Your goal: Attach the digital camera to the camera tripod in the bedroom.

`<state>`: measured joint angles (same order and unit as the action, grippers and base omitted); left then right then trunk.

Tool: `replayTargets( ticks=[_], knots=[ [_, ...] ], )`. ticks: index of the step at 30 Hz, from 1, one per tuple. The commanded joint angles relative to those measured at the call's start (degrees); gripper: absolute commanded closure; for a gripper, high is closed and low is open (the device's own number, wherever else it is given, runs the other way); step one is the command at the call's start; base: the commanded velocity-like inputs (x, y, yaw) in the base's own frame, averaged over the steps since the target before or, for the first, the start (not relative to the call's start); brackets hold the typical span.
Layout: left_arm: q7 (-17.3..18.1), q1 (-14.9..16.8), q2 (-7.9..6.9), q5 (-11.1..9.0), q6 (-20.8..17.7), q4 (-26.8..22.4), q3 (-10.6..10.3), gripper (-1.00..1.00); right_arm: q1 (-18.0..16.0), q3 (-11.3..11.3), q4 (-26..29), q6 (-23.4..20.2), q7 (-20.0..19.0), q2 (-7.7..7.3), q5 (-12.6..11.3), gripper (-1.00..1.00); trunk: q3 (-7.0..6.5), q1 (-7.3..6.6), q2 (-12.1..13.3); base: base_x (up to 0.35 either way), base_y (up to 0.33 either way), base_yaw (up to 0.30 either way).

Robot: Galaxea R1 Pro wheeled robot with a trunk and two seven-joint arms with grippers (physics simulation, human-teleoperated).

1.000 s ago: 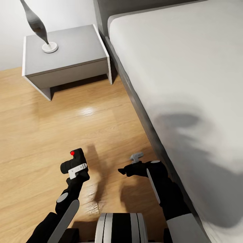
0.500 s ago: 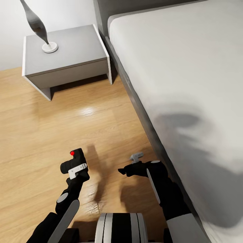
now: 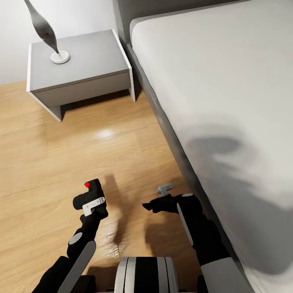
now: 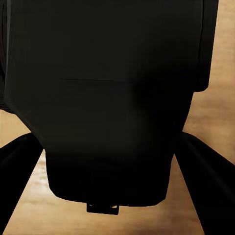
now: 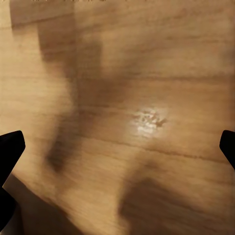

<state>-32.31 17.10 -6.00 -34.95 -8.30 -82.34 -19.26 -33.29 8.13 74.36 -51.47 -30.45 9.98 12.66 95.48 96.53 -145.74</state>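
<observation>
Nothing moved: left hand (image 3: 90,202) grips black, red-dotted digital camera (image 3: 90,194); right hand (image 3: 156,198) wide.

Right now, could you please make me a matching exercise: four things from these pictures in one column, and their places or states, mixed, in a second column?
Things:
1. digital camera
2. right gripper
3. bedside table
4. bed

Places or states:
A. against the wall, a grey sculpture standing on it
B. open, above bare wood floor
C. held in the left gripper
D. along the robot's right side, pale mattress

Pairs: 1-C, 2-B, 3-A, 4-D
</observation>
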Motion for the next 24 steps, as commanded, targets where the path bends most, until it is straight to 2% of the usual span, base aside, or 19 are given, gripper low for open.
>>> replayTargets(
  ticks=[1,11,21,24],
  knots=[
    [-0.5,0.0,-0.06,-0.1,-0.3,-0.1,-0.2,1.00,0.0,0.0,0.0,-0.1,-0.4,0.02,0.5,-1.00,0.03,-0.01,0.0,0.000,0.005,0.000],
    [-0.5,0.0,-0.06,-0.1,-0.4,-0.2,-0.2,1.00,0.0,0.0,0.0,0.0,-0.4,0.02,0.5,-1.00,0.03,-0.01,0.0,0.000,0.185,0.000],
    [-0.6,0.0,-0.06,0.3,-0.4,-0.2,-0.3,1.00,0.0,0.0,0.0,0.0,-0.4,0.02,0.5,-1.00,0.03,-0.01,0.0,0.000,0.056,0.000],
    [-0.6,0.0,-0.06,0.2,-0.4,-0.2,-0.3,1.00,0.0,0.0,0.0,0.0,-0.4,0.02,0.5,-1.00,0.03,-0.01,0.0,0.000,0.195,0.000]
  ],
)
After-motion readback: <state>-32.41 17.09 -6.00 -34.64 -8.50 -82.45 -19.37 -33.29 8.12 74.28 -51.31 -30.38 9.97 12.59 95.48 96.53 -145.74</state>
